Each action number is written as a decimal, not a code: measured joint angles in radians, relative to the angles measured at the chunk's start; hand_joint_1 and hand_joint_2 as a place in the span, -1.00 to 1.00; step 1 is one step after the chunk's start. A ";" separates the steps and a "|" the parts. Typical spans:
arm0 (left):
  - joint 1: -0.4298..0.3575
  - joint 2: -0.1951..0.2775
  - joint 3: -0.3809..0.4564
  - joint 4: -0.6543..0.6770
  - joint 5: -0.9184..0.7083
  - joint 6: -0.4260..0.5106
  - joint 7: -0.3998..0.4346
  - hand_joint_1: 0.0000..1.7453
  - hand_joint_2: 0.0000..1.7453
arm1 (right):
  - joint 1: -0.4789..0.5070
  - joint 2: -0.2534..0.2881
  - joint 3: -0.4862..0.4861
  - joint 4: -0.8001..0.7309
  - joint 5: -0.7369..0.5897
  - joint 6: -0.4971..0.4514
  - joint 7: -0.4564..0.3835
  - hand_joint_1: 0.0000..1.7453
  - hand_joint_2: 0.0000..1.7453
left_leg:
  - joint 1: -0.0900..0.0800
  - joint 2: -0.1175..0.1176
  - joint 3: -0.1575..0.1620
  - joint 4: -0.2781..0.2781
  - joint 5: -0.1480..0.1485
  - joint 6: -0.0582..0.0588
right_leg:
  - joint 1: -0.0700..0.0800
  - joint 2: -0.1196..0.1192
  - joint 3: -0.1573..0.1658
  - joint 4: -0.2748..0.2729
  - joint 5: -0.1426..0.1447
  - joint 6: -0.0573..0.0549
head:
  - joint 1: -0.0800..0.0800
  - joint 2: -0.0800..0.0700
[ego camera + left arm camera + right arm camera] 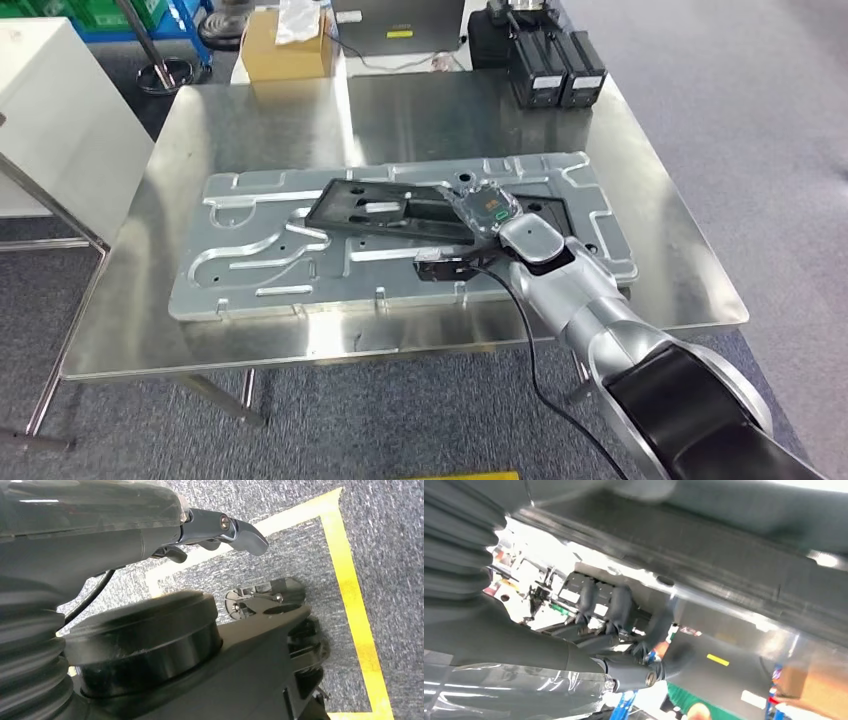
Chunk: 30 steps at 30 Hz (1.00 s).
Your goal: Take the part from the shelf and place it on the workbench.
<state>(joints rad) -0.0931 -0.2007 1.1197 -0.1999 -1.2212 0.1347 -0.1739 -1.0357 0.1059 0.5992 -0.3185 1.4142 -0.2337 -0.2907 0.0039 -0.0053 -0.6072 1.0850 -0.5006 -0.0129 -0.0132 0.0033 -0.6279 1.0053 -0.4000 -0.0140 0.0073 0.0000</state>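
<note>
The right hand [478, 213] is open by the right end of the flat black part [385, 210], which lies tilted on the grey moulded tray [250, 250] on the steel workbench [260, 120]. Beyond the hand stand two black battery packs [556, 68] and a cardboard box [285, 50]. The left hand [220, 530] hangs over the floor, fingers loosely curled and holding nothing.

A stainless steel workbench [250, 330] is carrying a large grey machined plate [250, 265] lying flat across its middle. Two black boxes [556, 68] are sitting at its far edge. A black part [385, 210] is resting on the plate.
</note>
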 joint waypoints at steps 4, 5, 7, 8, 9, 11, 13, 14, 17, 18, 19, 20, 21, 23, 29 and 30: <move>0.001 0.000 0.004 0.000 0.000 0.000 0.005 -1.00 -0.50 | 0.005 0.007 0.003 0.000 -0.004 0.001 -0.001 -1.00 -1.00 | 0.004 0.000 -0.112 0.217 -0.077 -0.009 | 0.002 0.000 0.003 0.000 -0.004 -0.007 | -0.002 0.000; 0.001 0.000 0.004 0.000 0.000 0.001 0.010 -1.00 -1.00 | 0.006 0.008 0.004 0.000 -0.007 0.001 -0.001 -1.00 -1.00 | 0.005 0.000 -0.107 0.199 -0.054 -0.009 | 0.002 0.000 0.005 0.001 -0.006 -0.006 | -0.002 0.000; 0.001 0.001 0.006 0.000 0.001 0.005 0.021 -1.00 -1.00 | 0.005 0.010 0.005 0.000 -0.016 0.000 -0.002 -1.00 -1.00 | 0.007 0.001 -0.052 0.070 0.021 -0.006 | 0.002 0.002 0.007 0.006 -0.010 -0.001 | -0.002 0.000; 0.000 0.001 0.007 0.000 0.003 0.008 0.023 -1.00 -1.00 | 0.004 0.011 0.005 0.000 -0.021 0.000 -0.002 -1.00 -1.00 | 0.007 0.001 -0.022 0.004 0.048 -0.002 | 0.004 0.003 0.006 0.010 -0.013 0.004 | -0.002 0.000; 0.000 0.001 0.009 0.000 0.004 0.011 0.023 -1.00 -1.00 | 0.003 0.011 0.005 0.000 -0.025 -0.001 -0.001 -1.00 -1.00 | 0.006 0.000 -0.002 -0.041 0.063 0.002 | 0.005 0.004 0.005 0.014 -0.015 0.008 | -0.001 0.000; -0.001 0.001 0.013 0.000 0.007 0.018 0.019 -1.00 -1.00 | 0.000 0.012 0.005 0.000 -0.037 -0.002 0.002 -1.00 -1.00 | 0.003 -0.001 0.008 -0.063 0.064 0.012 | 0.008 0.004 0.002 0.016 -0.015 0.019 | 0.000 0.000; 0.000 0.000 0.015 0.000 0.008 0.025 0.012 -1.00 -1.00 | -0.005 0.011 0.005 0.000 -0.060 -0.006 0.003 -1.00 -1.00 | 0.004 -0.001 0.008 -0.067 0.069 0.024 | 0.006 0.004 0.000 0.020 -0.019 0.031 | 0.000 0.000; 0.000 -0.001 0.017 0.000 0.008 0.029 0.007 -1.00 -1.00 | -0.010 0.011 0.005 0.000 -0.073 -0.009 0.002 -1.00 -1.00 | 0.005 0.000 0.009 -0.070 0.072 0.030 | 0.004 0.003 -0.008 0.038 -0.032 0.036 | 0.001 0.000; -0.002 -0.002 0.021 0.000 0.010 0.040 -0.005 -1.00 -1.00 | -0.028 0.009 -0.007 0.000 -0.141 -0.012 -0.010 -1.00 -1.00 | 0.006 0.002 0.009 -0.074 0.076 0.040 | 0.000 0.002 -0.084 0.202 -0.117 0.048 | 0.003 0.000; -0.002 -0.003 0.022 0.000 0.010 0.043 -0.010 -1.00 -1.00 | -0.030 0.008 -0.020 0.000 -0.184 -0.013 -0.017 -1.00 -1.00 | 0.006 0.002 0.009 -0.073 0.075 0.041 | 0.000 0.002 -0.114 0.262 -0.138 0.050 | 0.003 0.000; -0.002 -0.003 0.022 0.000 0.010 0.047 -0.016 -1.00 -1.00 | -0.032 0.007 -0.040 -0.002 -0.234 -0.017 -0.024 -1.00 -1.00 | 0.006 0.002 0.009 -0.072 0.075 0.042 | 0.000 0.002 -0.131 0.294 -0.141 0.051 | 0.003 0.000; -0.002 -0.003 0.023 0.000 0.010 0.050 -0.021 -1.00 -1.00 | -0.037 0.005 -0.066 -0.005 -0.286 -0.027 -0.029 -1.00 -1.00 | 0.006 0.001 0.009 -0.071 0.074 0.042 | 0.000 0.002 -0.131 0.289 -0.126 0.050 | 0.003 0.000; -0.003 -0.004 0.023 0.000 0.010 0.053 -0.026 -1.00 -1.00 | -0.047 0.001 -0.099 -0.013 -0.339 -0.044 -0.033 -1.00 -1.00 | 0.005 0.000 0.010 -0.069 0.073 0.042 | 0.001 0.002 -0.112 0.246 -0.095 0.047 | 0.003 0.000; -0.008 -0.007 0.023 0.000 0.009 0.059 -0.034 -1.00 -1.00 | -0.086 -0.010 -0.168 -0.034 -0.429 -0.086 -0.043 -1.00 -1.00 | 0.001 -0.003 0.009 -0.066 0.070 0.041 | 0.004 0.001 -0.048 0.110 -0.031 0.035 | 0.002 0.000; -0.024 -0.013 0.023 0.000 0.002 0.060 -0.035 -1.00 -1.00 | -0.161 -0.045 -0.381 -0.156 -0.721 -0.127 -0.112 -1.00 -1.00 | -0.004 -0.004 0.006 -0.060 0.058 0.017 | 0.008 -0.001 0.004 0.002 -0.005 0.013 | 0.002 0.000; -0.025 -0.013 0.023 0.000 0.001 0.060 -0.033 -1.00 -1.00 | -0.158 -0.046 -0.410 -0.191 -0.773 -0.107 -0.117 -1.00 -1.00 | -0.005 -0.003 -0.004 -0.034 0.040 0.013 | 0.004 -0.001 0.008 -0.006 -0.002 0.008 | 0.001 0.000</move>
<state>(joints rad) -0.1185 -0.2133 1.1425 -0.1994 -1.2204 0.1948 -0.2068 -1.1935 0.0598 0.1894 -0.5091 0.6414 -0.3403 -0.4076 -0.0008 -0.0084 -0.6112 1.0509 -0.4602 0.0000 -0.0088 0.0018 -0.6196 0.9995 -0.4024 -0.0056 0.0080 0.0002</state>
